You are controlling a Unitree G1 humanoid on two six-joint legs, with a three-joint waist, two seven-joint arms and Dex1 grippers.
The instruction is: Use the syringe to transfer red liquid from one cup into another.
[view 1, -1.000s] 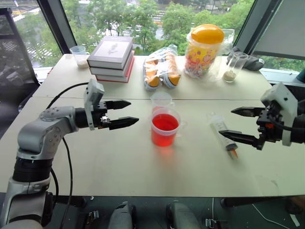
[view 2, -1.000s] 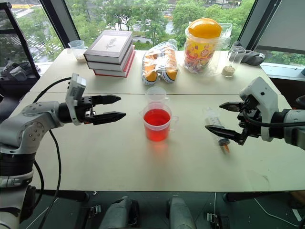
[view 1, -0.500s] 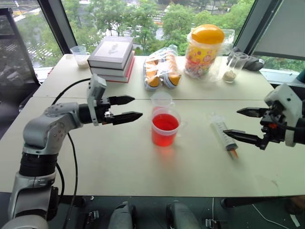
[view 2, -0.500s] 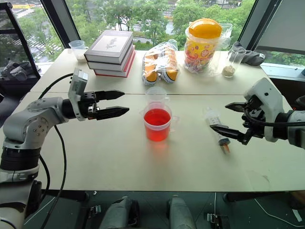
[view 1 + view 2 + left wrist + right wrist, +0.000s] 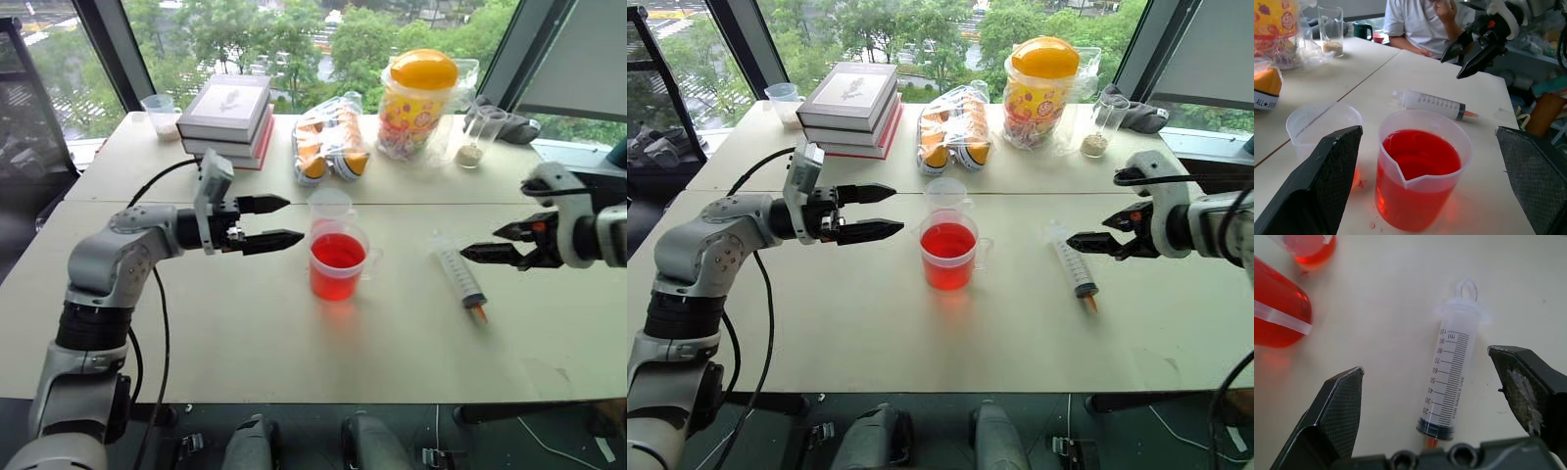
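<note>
Since a second ago the right hand [image 5: 1104, 235] has come forward and dipped toward the syringe [image 5: 1071, 265], its fingers now pointing at the barrel from the right edge of the frame. The left hand [image 5: 278, 222] has barely shifted and still hovers level at centre left, just left of the cups.

Both hands are spread wide and hold nothing. In the right wrist view the syringe [image 5: 1452, 391] lies between the two parted fingers [image 5: 1334, 411], not touched by either.

The syringe lies flat on the worktop [image 5: 245, 333] at centre right, orange tip toward the lower edge, plunger end toward the upper edge. The handled cup [image 5: 338, 260] stands at the middle of the frame, well filled with red liquid [image 5: 337, 252]. The small plain cup [image 5: 330, 205] stands just behind it, touching or nearly so.

Along the upper part of the frame sit a stack of books [image 5: 227, 110], a clear bag of orange shoes, and a yellow-lidded jar [image 5: 419, 90].
</note>
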